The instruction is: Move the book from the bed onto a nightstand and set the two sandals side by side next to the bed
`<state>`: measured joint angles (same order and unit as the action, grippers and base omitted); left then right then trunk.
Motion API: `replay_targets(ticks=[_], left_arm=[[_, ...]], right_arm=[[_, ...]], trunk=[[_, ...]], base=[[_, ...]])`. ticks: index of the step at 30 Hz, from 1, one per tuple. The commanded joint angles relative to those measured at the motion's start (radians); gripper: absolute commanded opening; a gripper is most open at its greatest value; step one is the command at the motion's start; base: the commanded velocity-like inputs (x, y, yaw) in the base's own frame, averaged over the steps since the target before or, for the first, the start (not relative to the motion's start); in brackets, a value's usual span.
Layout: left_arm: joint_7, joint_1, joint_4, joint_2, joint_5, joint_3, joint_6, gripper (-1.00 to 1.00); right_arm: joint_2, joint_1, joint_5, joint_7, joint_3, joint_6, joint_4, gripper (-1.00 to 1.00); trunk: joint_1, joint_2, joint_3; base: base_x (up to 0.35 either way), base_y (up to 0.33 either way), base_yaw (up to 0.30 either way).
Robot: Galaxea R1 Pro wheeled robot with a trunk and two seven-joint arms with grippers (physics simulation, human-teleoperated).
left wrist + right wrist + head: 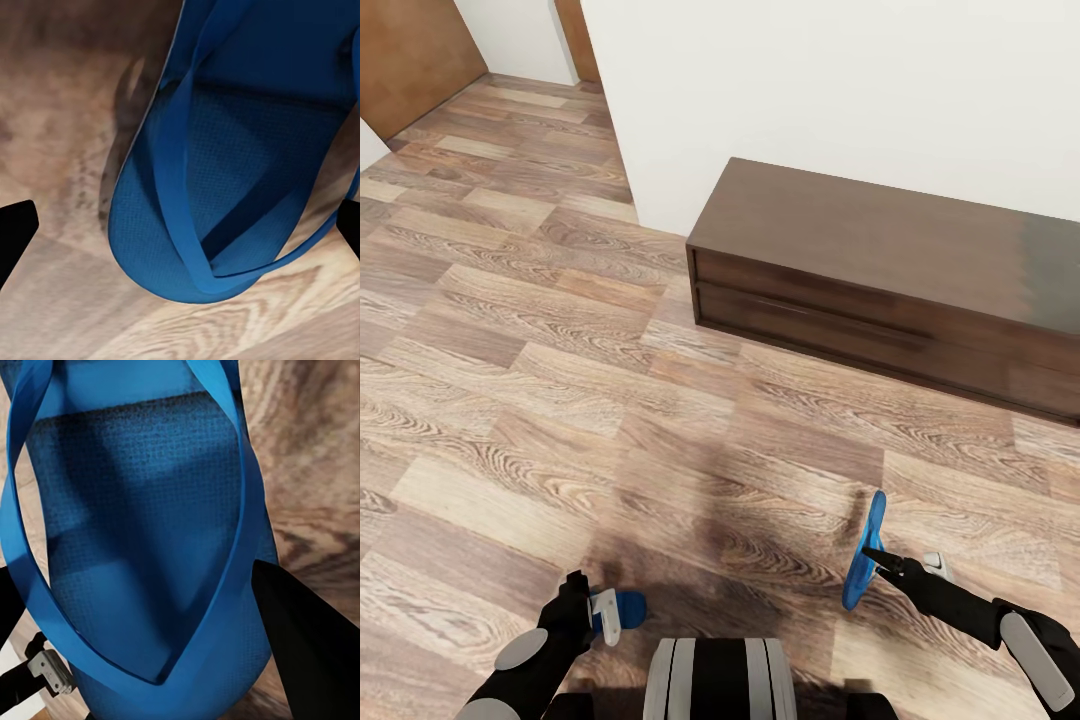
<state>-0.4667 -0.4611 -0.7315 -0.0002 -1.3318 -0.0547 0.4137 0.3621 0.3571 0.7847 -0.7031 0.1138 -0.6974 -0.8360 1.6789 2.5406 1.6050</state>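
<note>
My right gripper holds one bright blue sandal above the wood-plank floor. In the head view the left gripper (600,612) is open over a sandal (628,605) low at the left, near my trunk. The right gripper (872,556) is shut on the other sandal (863,548), which hangs on edge, nearly upright. Close up, the left sandal (225,187) lies strap side up between dark fingers (11,232). The right sandal (150,532) sits between that gripper's fingers (307,637). The book, the bed and the nightstand are out of view.
A long low dark brown cabinet (900,280) stands against the white wall (840,90) ahead on the right. Wood-plank floor (540,330) spreads ahead and to the left, toward a passage with brown doors (410,55) at the far left.
</note>
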Motion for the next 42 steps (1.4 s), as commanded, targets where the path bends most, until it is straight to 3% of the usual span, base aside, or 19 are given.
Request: replay_targets(ticks=[1,5,42], left_arm=[[-0.007,0.000,-0.002,0.000,-0.009,-0.002,0.002,1.00],[-0.007,0.000,-0.002,0.000,-0.009,-0.002,0.002,1.00],[-0.006,0.000,-0.002,0.000,-0.009,-0.003,0.002,1.00]], right_arm=[[0.000,0.000,0.004,-0.001,0.002,-0.007,0.000,-1.00],[0.000,0.000,0.004,-0.001,0.001,-0.007,0.000,-1.00],[0.000,0.000,0.004,-0.002,0.001,-0.007,0.000,-1.00]], trunk=[[0.000,0.000,0.001],[-0.002,-0.001,-0.015],[-0.002,-0.001,-0.015]], base=[[0.000,0.000,0.000],[0.000,0.000,0.000],[-0.022,0.000,0.000]])
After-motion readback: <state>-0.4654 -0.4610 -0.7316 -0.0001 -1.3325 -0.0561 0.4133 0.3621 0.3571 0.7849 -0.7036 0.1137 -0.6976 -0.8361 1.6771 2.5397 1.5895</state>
